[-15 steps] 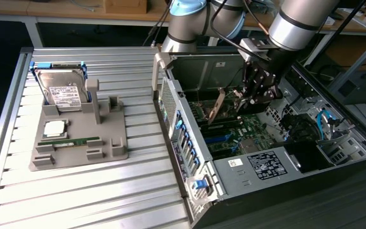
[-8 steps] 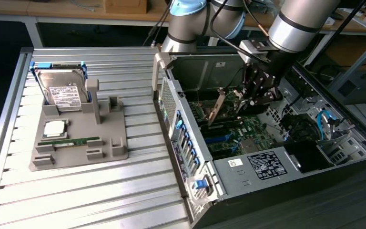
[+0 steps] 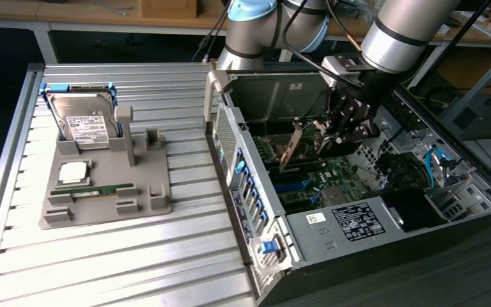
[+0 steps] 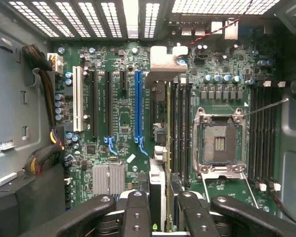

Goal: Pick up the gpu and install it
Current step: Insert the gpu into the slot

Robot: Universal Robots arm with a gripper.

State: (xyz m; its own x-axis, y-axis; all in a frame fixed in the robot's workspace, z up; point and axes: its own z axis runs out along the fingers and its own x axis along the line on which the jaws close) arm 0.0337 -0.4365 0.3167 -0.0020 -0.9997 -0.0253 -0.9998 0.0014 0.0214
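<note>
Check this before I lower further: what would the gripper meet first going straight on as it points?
Probably the motherboard: the gripper holds the gpu edge-down over its slots; depth unclear.

A ribbed metal table [image 3: 100, 256] with a raised rail along its edge fills most of the exterior view. Behind it runs a light wooden workbench [image 3: 75, 11] on pale legs, with dark space beneath. At the exterior view's right stands what may be a metal frame [image 3: 484, 83], over a dark floor [image 3: 450, 275].

Hard drive [image 3: 86, 126], memory stick [image 3: 92, 190] on gray holder [image 3: 148, 192]; open PC case [image 3: 254, 211].
</note>
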